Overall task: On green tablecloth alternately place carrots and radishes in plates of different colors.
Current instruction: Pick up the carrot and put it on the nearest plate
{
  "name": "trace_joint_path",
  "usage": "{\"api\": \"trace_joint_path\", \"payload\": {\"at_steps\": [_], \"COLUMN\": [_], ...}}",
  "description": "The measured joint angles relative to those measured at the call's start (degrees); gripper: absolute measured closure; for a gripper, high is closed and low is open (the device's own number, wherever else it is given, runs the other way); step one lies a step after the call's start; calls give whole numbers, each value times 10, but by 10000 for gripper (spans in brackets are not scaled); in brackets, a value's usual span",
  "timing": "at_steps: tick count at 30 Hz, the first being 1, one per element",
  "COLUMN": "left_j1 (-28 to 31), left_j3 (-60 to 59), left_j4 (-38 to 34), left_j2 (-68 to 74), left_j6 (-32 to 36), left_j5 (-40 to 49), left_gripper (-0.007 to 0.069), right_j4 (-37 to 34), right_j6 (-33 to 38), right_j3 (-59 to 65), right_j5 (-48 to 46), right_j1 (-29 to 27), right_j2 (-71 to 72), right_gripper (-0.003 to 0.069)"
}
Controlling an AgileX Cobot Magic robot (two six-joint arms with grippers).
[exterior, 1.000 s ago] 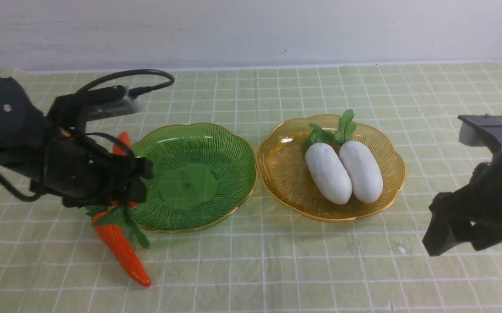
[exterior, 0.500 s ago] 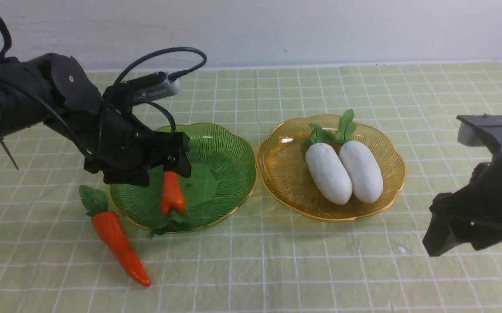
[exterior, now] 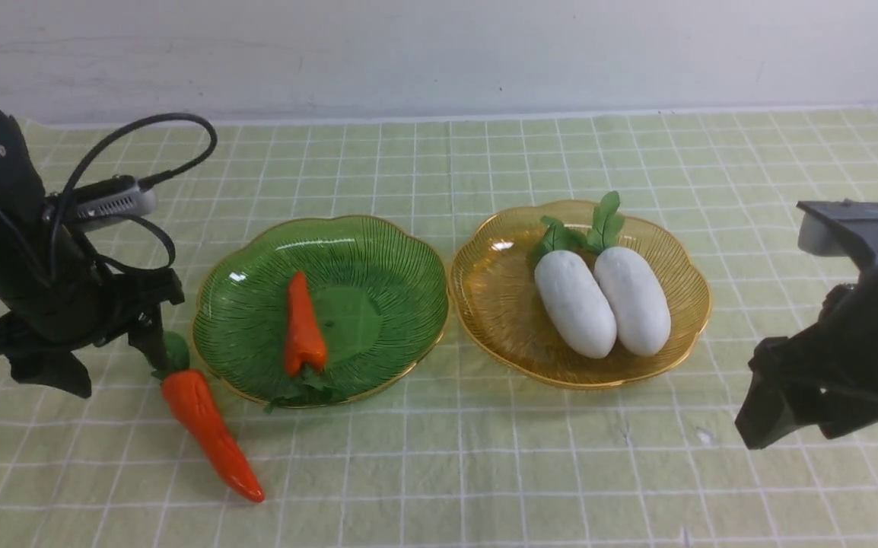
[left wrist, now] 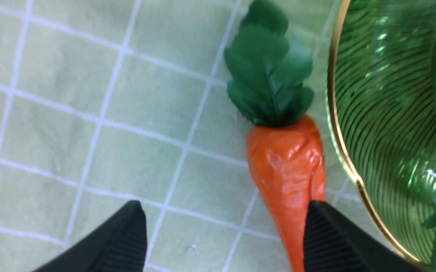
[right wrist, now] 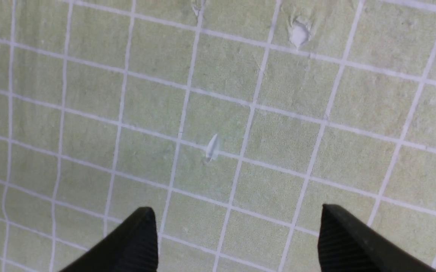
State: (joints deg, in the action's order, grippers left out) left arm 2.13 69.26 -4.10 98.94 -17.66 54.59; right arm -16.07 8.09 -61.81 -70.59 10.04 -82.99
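Front view, item by item: green tablecloth (exterior: 485,472) over the whole tabletop; green plate (exterior: 408,251) and amber plate (exterior: 500,304) side by side at its middle, rims nearly touching. Amber plate: two radishes (exterior: 574,304) lying flank to flank, leaves toward the far wall, which looks like sorting by plate colour. Green plate: first carrot (exterior: 303,327), tip away from the robot, leaf tuft over the near rim. Second carrot (exterior: 207,426): on the cloth just outside the green plate's left near edge, tuft close to the rim, tip toward the robot (the one piece not yet plated, so I take it as the next pick). Left gripper (exterior: 108,365): jaws spread wide, nothing held; arm bent steeply down from the left edge, fingers aimed at the cloth by the carrot's thick end. Left wrist view: one finger (left wrist: 331,241) overlaps the carrot's taper, the other stands over bare cloth, so the jaws sit off-centre to it. Right gripper (exterior: 770,426): jaws wide apart, empty, well above bare cloth at the right, well apart from the amber plate.
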Motion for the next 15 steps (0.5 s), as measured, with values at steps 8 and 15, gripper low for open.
{"api": "trace_joint_path", "payload": {"at_steps": [8,15], "left_j1": [-2,-41], "left_j3": [-17,-17], "left_j4": [-66,-28], "left_j2": [1,33], "left_j6": [-8,-8], "left_j5": [-36,11], "left_gripper": [129,129], "right_j4": [-6,-6], "right_j6": [0,0], "right_j3": [0,0], "right_j5": [0,0], "right_j1": [0,0], "right_j2": [0,0], "right_gripper": [143,143]}}
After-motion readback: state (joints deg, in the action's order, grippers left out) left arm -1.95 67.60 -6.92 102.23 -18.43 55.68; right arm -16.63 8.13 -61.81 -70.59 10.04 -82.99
